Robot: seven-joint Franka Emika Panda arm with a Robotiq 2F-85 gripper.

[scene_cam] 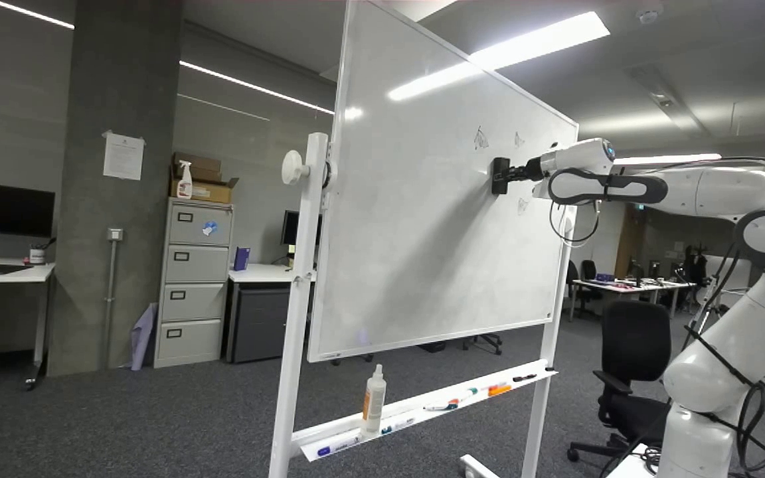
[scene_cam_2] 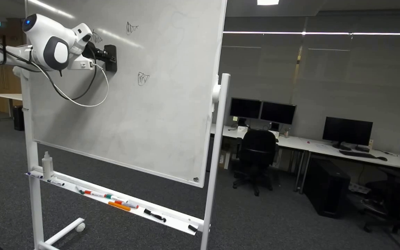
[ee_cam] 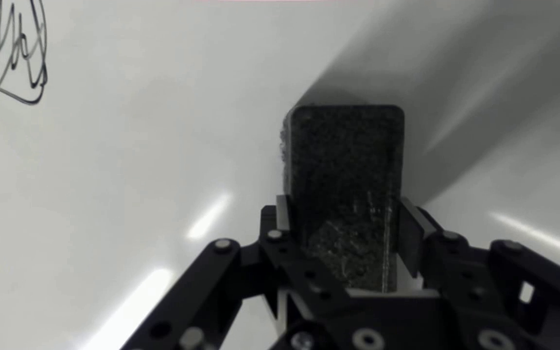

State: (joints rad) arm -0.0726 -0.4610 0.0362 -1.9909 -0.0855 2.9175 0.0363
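Observation:
My gripper (ee_cam: 345,209) is shut on a black block-shaped eraser (ee_cam: 345,150), with one finger along each long side. The eraser shows in both exterior views (scene_cam: 501,176) (scene_cam_2: 111,58), upright against the whiteboard (scene_cam: 416,212) or very close to it; exact contact is hard to tell. Small black scribbles are on the board (scene_cam: 518,139) around the gripper: one above (scene_cam: 481,138), one higher near the arm, and one below (scene_cam: 522,206). They also show in an exterior view (scene_cam_2: 143,78). In the wrist view a scribble (ee_cam: 12,53) is at the top left, apart from the eraser.
A tray (scene_cam: 422,417) under the board holds a spray bottle (scene_cam: 374,401), several markers and an orange pen (scene_cam_2: 119,206). White posts (scene_cam_2: 217,156) frame the board. An office chair (scene_cam: 635,358) stands near the arm's base. Cables (scene_cam_2: 106,93) hang from the wrist.

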